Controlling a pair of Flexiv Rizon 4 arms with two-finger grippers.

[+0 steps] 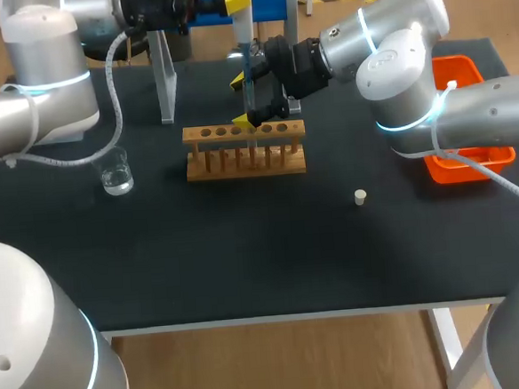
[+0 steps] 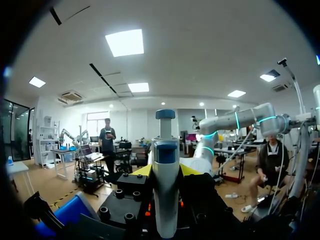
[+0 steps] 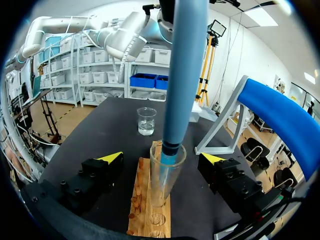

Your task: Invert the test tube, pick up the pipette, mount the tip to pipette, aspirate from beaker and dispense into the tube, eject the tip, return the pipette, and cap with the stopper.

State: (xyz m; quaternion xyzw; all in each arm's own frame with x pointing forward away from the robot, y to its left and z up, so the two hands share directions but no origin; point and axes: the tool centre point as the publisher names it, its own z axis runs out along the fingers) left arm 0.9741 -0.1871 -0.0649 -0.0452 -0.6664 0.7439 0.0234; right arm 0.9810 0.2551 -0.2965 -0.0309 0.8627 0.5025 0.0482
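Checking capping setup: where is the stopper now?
Head view: the stopper sits on the table, right of the wooden rack, left of the orange tray, touching neither.

Head camera: high behind the robot, looking down on the slotted wooden tube rack (image 1: pixel 245 149). Right wrist camera: close above that rack, facing the clear glass beaker (image 3: pixel 146 121) beyond; both views share these. Left wrist camera: faces upward along the white-and-blue plastic pipette (image 2: pixel 165 170).

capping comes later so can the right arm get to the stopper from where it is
Probably yes. The stopper lies alone on the table on that arm's side. The right gripper is open around the tube in the rack, holding nothing, so it need only back away first.
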